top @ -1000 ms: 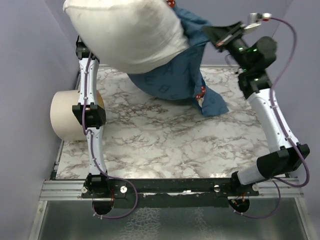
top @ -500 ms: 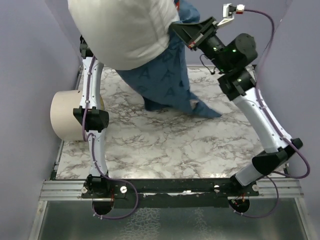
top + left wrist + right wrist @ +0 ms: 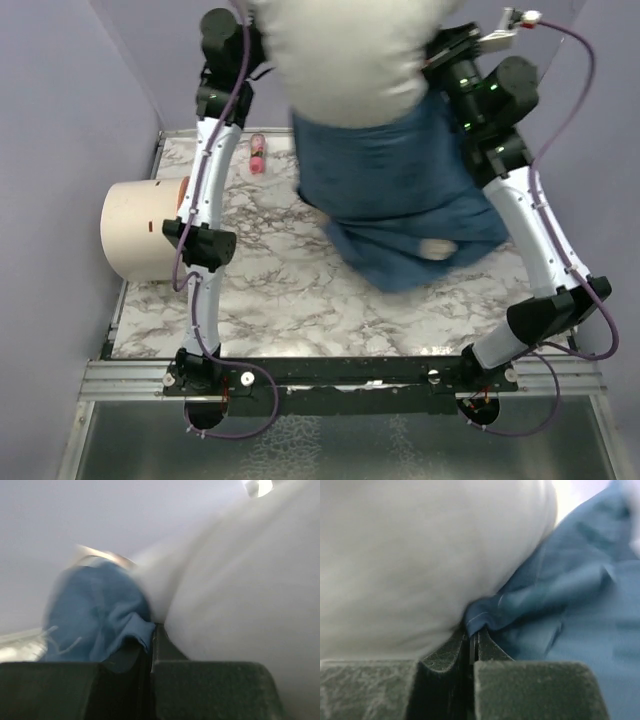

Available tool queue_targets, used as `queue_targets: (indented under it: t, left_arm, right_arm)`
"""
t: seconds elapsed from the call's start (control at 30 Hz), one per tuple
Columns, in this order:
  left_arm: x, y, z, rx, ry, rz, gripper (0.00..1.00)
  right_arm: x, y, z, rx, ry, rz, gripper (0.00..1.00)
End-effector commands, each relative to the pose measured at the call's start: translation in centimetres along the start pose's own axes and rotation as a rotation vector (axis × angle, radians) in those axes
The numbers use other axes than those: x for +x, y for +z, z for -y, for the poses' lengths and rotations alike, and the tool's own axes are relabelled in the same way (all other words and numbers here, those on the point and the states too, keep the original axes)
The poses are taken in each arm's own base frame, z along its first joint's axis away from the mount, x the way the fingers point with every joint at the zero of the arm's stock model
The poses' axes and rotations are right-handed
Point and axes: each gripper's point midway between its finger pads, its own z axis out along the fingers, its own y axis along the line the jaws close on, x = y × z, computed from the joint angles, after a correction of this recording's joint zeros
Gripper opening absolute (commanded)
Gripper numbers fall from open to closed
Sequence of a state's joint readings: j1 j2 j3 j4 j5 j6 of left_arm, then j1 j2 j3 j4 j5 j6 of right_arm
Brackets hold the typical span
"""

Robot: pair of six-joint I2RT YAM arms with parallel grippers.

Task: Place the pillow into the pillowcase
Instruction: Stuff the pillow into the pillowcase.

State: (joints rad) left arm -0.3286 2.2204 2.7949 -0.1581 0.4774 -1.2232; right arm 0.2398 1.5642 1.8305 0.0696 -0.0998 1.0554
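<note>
Judged step: the stuffing itself, about halfway done. Lifted high at 12 o'clock in the top view, the plump white pillow (image 3: 350, 60), with its lower end inside the mouth of the blue pillowcase (image 3: 400, 190). Hanging below it toward 5 o'clock, the loose rest of the pillowcase, its bottom end perhaps brushing the marble table (image 3: 300, 290); too blurred there to be sure.

Left end effector (image 3: 151, 647) pressed together on a bunch of the blue hem, at 9 o'clock of the pillow and right against its white side. Right end effector (image 3: 471, 642) likewise pinching a fold of the hem, at 3 o'clock of the pillow.

Next move, as a judgement: hold both pinches firm, then shake or lift to let the pillow sink deeper, and draw the hem up over the bare upper half. Care needed against the thin hem slipping out under the weight.
</note>
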Motion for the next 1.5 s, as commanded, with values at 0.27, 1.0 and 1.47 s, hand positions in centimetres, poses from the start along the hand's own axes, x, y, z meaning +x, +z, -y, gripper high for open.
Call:
queue_targets:
  t: [0.27,1.0,1.47]
  left_arm:
    - [-0.2,-3.9,10.9,0.110,0.271,0.174,0.00]
    - [-5.5,-1.5,4.9,0.027,0.213,0.256,0.00]
    - [2.0,-3.5,11.2,0.086,0.311,0.154,0.00]
  right_arm:
    - [-10.0,-5.1,-6.2,-0.238,-0.047,0.077,0.01]
    - [4.4,-6.9,-16.5,-0.466,-0.065,-0.135,0.01]
    - [-5.4,-5.7,-7.4,-0.271,-0.083,-0.019,0.01]
